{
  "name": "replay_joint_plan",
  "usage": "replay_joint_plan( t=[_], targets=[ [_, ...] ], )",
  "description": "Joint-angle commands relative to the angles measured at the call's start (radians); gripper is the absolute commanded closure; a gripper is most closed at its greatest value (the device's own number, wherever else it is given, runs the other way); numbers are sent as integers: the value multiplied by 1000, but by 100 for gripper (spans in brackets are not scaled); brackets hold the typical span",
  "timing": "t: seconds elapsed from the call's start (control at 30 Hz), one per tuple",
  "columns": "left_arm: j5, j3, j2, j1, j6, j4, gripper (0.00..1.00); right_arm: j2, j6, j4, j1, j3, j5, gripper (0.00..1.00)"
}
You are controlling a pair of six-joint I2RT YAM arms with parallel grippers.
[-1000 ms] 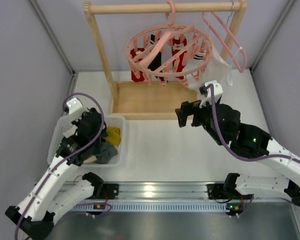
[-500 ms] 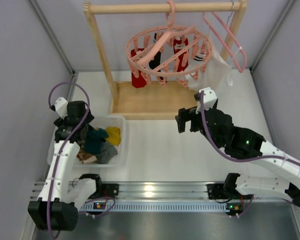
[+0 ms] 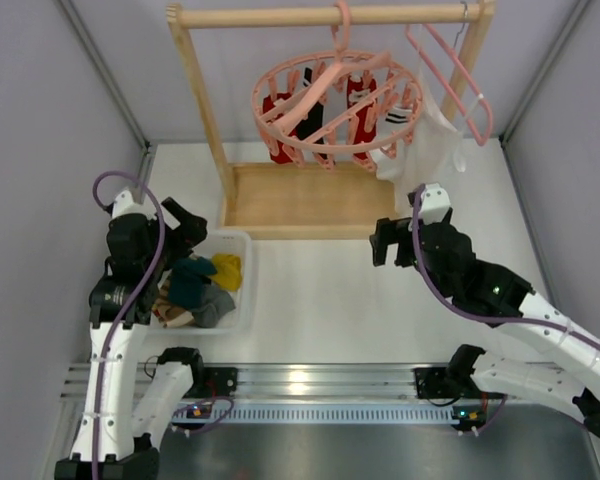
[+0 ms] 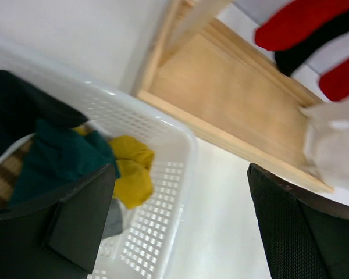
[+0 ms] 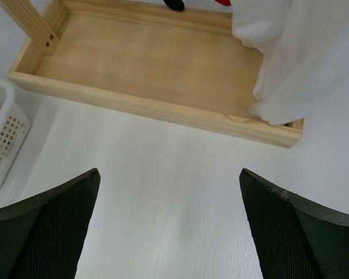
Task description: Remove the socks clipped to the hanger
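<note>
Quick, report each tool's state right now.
Left tool: open, holding nothing, by the white basket.
Right tool: open, holding nothing.

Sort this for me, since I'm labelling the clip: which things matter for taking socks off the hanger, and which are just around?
Part of the job: clipped socks, round pink hanger, white basket holding loose socks.
Just around: plain pink clothes hanger, white cloth bag, wooden rack.
</note>
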Motion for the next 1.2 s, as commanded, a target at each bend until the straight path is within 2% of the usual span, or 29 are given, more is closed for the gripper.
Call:
replay_joint_plan(
  t=[0.0, 0.2, 0.3, 0.37, 0.43, 0.5, 0.67, 0.8, 1.0, 1.17],
  targets=[
    [242, 69, -7, -22, 25, 65, 2, -26, 31, 74, -56, -59, -84, 1],
    [318, -1, -4, -137, 27, 216, 2, -55, 33, 233, -119, -205, -271, 1],
    [285, -46, -7, -242, 34, 303, 2, -91, 24, 269, -119, -246, -340, 1],
    [227, -49, -9, -354, 57, 349, 2, -108, 18, 261, -119, -254, -358, 0],
    [188, -28, 0, -460, 102, 361, 2, -144, 16, 247, -117, -254, -374, 1],
    [138, 9, 12, -503, 140, 362, 2, -177, 13, 240, -120, -253, -409, 1],
    [105, 101, 49, -513, 205, 360, 2, -240, 15, 200, -120, -253, -446, 1],
    [12, 246, 107, -513, 234, 355, 2, -280, 18, 174, -119, -245, -452, 0],
    [62, 470, 317, -508, 292, 358, 2, -319, 16, 152, -117, -222, -486, 1],
    [223, 623, 479, -479, 317, 357, 3, -323, 19, 142, -117, -230, -507, 0]
  ],
)
